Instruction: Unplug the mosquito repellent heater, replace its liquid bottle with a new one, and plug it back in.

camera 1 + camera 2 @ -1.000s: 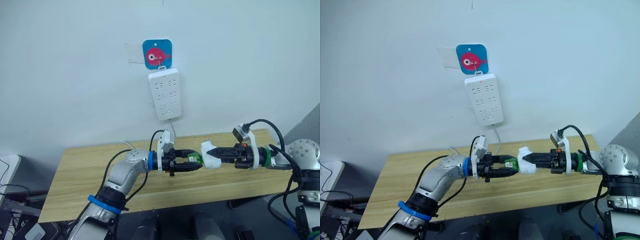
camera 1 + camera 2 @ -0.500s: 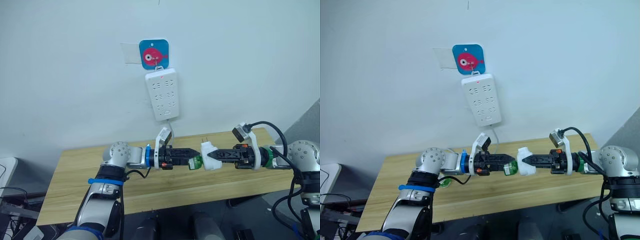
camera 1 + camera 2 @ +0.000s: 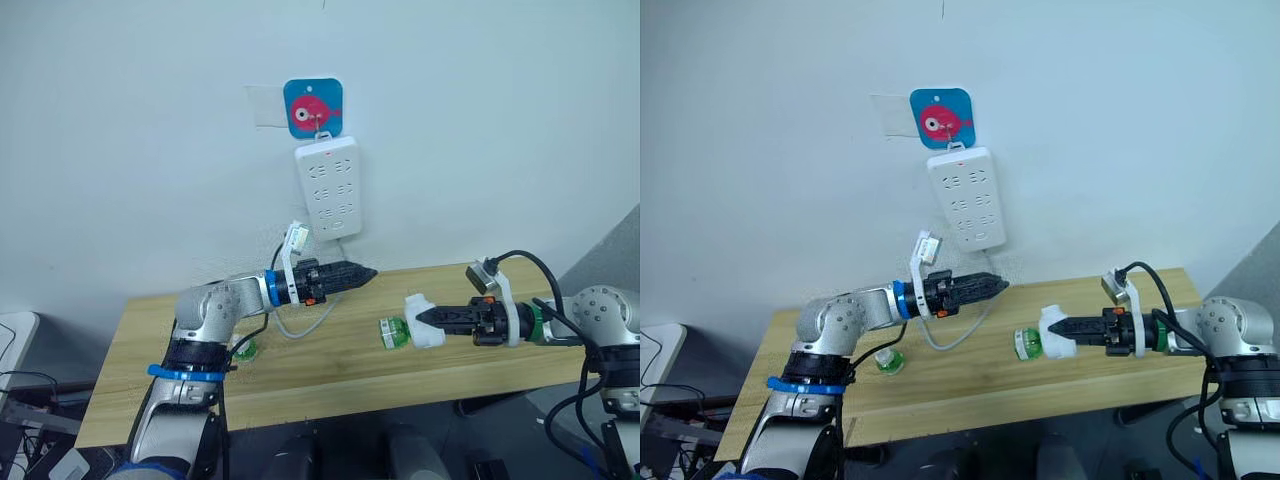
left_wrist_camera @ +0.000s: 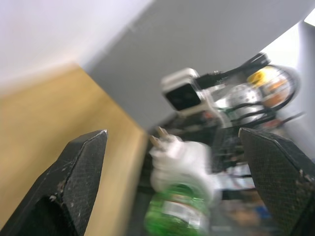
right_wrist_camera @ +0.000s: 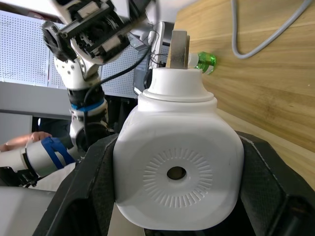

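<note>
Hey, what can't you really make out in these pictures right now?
- Bottle: label too small in the eye views, blurred in the left wrist view.
- Strip: socket details too small.
- Heater: sides covered by the right claw.
- Second bottle: partly behind the left arm.

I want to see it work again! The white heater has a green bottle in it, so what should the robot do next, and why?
Probably lift the mosquito repellent heater up toward the power strip on the wall. A green bottle already sits in it, the right end effector grips it, and the left end effector is open and clear of it.
</note>
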Motion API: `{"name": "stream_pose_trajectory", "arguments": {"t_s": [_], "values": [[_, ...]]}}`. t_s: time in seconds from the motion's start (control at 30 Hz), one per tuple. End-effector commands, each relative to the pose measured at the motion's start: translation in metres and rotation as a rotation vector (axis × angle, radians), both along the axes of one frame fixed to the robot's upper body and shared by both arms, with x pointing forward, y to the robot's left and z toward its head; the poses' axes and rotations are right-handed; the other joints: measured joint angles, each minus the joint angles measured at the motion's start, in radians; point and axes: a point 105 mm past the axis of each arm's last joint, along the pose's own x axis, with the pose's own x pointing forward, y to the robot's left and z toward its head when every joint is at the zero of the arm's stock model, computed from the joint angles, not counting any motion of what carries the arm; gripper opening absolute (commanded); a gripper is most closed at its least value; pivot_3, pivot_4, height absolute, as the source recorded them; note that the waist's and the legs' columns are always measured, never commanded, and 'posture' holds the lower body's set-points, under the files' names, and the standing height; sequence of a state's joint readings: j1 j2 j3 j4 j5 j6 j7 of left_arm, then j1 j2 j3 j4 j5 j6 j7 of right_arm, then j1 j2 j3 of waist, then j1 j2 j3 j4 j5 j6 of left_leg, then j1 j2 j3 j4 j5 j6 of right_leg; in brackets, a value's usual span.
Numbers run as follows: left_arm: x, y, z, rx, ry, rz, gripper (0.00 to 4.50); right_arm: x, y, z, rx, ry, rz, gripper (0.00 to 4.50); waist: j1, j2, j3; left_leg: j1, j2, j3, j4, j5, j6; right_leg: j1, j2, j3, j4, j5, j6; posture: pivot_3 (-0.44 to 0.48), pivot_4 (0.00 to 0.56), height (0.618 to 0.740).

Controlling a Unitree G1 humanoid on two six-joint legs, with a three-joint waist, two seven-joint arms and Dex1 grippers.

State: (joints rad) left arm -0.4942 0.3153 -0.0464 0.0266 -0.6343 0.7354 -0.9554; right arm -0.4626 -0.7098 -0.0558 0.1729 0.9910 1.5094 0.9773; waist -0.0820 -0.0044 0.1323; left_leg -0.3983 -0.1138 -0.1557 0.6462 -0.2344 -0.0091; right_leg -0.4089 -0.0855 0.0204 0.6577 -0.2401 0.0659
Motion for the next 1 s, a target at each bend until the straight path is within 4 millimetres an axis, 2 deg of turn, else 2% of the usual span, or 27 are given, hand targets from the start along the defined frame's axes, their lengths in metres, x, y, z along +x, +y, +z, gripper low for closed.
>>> {"name": "stream_pose_trajectory", "arguments": {"t_s": [0.03, 0.13, 0.3, 0.6, 0.77, 1.0], "values": [[-0.023, -0.008, 0.008, 0.127, -0.525, -0.041, 4.49, 0.007, 0.003, 0.012, 0.046, -0.05, -0.005, 2.97, 0.001, 0.0, 0.0, 0.0, 0.0, 0.001, 0.0, 0.0, 0.0, 0.0, 0.0, 0.001, -0.001, 0.0, 0.0, -0.111, 0.118, 0.74], [-0.047, -0.011, -0.007, 0.167, -0.793, -0.106, 4.49, 0.008, 0.008, 0.009, 0.061, -0.048, -0.005, 2.97, 0.005, 0.0, 0.0, 0.001, 0.001, 0.003, -0.001, -0.001, 0.002, 0.0, 0.0, 0.002, -0.001, 0.001, -0.001, -0.106, 0.118, 0.74], [-0.052, -0.009, -0.008, 0.14, -0.962, -0.107, 4.49, 0.008, 0.008, 0.009, 0.063, -0.043, -0.004, 2.97, 0.035, 0.0, 0.0, 0.0, 0.001, 0.002, 0.0, -0.002, 0.003, 0.001, 0.0, 0.001, -0.002, 0.001, -0.001, -0.106, 0.118, 0.74], [-0.042, -0.008, -0.029, 0.204, -1.033, -0.104, 4.49, 0.008, 0.01, 0.013, 0.08, -0.045, 0.002, 2.97, 0.037, 0.0, 0.0, 0.0, 0.001, 0.0, 0.0, -0.001, 0.003, 0.001, 0.0, -0.001, -0.001, 0.001, -0.001, -0.122, 0.11, 0.74], [-0.049, -0.014, -0.04, 0.21, -1.074, -0.137, 4.49, 0.008, 0.01, 0.015, 0.084, -0.045, -0.005, 2.97, 0.032, 0.0, 0.0, 0.001, 0.001, 0.0, 0.0, -0.001, 0.003, 0.001, 0.0, -0.002, -0.001, 0.001, -0.001, -0.129, 0.105, 0.74], [-0.053, -0.018, -0.044, 0.19, -1.058, -0.134, 4.49, 0.008, 0.01, 0.017, 0.085, -0.047, -0.01, 2.97, 0.027, 0.0, 0.0, 0.001, 0.001, -0.001, 0.0, -0.002, 0.003, 0.001, 0.0, -0.002, 0.0, 0.001, -0.001, -0.133, 0.102, 0.74]]}}
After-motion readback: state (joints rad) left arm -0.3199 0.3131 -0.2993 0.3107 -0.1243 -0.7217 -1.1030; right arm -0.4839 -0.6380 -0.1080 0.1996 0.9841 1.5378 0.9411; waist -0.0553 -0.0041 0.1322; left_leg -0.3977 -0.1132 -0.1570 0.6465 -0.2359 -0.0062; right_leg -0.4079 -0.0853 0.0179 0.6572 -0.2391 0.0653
